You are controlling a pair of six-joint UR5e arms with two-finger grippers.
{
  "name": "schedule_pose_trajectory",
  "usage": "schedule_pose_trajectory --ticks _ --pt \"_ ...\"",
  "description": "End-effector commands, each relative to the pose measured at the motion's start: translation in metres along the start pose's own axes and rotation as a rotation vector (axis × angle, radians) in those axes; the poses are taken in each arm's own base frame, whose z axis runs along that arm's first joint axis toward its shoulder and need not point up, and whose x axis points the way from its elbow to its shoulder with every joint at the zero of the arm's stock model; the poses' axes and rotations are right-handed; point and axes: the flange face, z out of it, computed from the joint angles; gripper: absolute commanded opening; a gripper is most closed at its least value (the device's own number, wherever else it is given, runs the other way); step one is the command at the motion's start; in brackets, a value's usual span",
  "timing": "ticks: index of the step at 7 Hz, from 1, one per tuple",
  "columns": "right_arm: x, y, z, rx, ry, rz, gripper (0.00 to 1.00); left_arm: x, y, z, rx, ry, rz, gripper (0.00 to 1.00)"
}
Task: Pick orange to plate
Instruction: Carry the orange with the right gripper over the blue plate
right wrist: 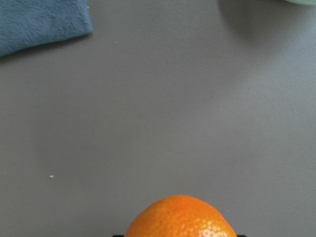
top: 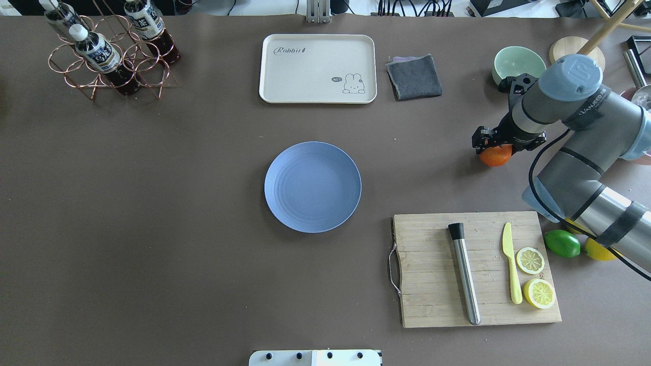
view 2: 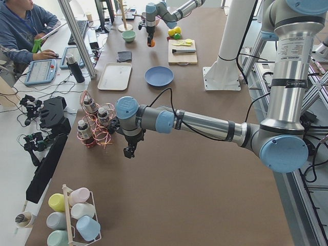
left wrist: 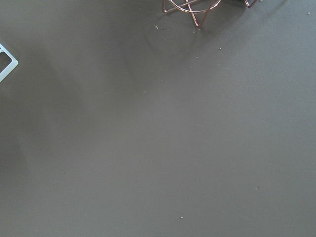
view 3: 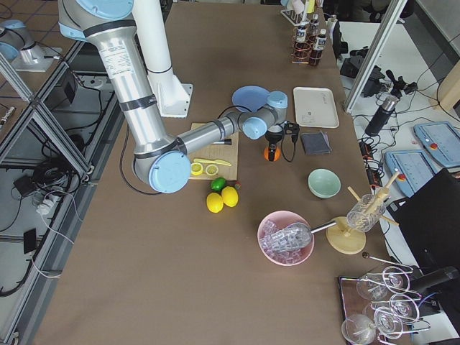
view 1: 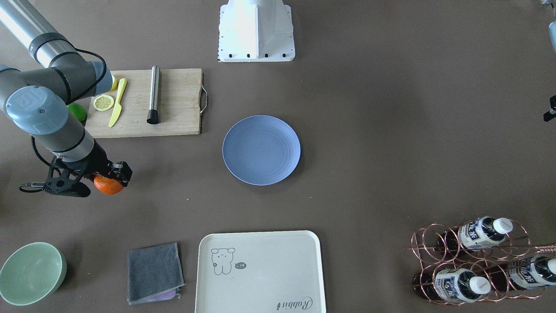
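The orange (top: 496, 156) is at the right side of the table, directly under my right gripper (top: 492, 146), whose fingers straddle it and are shut on it. In the right wrist view the orange (right wrist: 180, 217) fills the bottom middle of the picture, over bare table. The front view shows the orange (view 1: 107, 185) below the right gripper (view 1: 111, 175). The periwinkle-blue plate (top: 312, 186) lies empty at the table's centre, well to the left of the orange. My left gripper (view 2: 128, 152) hangs over bare table near the bottle rack; I cannot tell whether it is open.
A cutting board (top: 432, 305) carries a steel rod, a yellow knife and lemon halves. A lime (top: 562, 243) and lemons lie beside it. A green bowl (top: 518, 62), a grey cloth (top: 414, 77) and a cream tray (top: 318, 68) line the far edge. A copper bottle rack (top: 109, 61) stands far left.
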Motion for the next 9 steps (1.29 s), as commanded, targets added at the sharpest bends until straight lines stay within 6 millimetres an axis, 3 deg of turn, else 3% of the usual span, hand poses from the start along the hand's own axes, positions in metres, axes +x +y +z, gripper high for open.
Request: schedule_pose_trajectory --ticks 1,2,3,4,5,6,9 --pt "-0.117 0.028 -0.032 -0.032 0.004 0.14 0.0 -0.001 0.0 0.001 -0.002 0.0 -0.002 0.98" --pt "-0.177 0.062 -0.03 0.002 0.002 0.218 0.0 0.0 0.0 0.0 -0.001 0.0 -0.001 0.98" --pt "-0.224 0.098 -0.032 0.002 -0.002 0.247 0.0 -0.001 0.0 0.001 -0.002 0.0 -0.002 0.98" --pt "-0.263 0.135 -0.026 0.005 0.003 0.276 0.0 -0.001 0.0 0.001 -0.002 0.0 -0.002 0.98" --pt "-0.302 0.153 -0.013 0.022 0.017 0.281 0.0 -0.001 0.0 0.001 -0.002 0.0 -0.002 0.98" --pt "-0.328 0.164 0.004 0.018 0.041 0.287 0.0 -0.002 0.001 0.002 -0.004 0.001 -0.003 0.98" --pt "-0.332 0.176 0.016 0.021 0.038 0.264 0.0 -0.003 0.011 0.005 -0.011 0.002 -0.011 0.98"
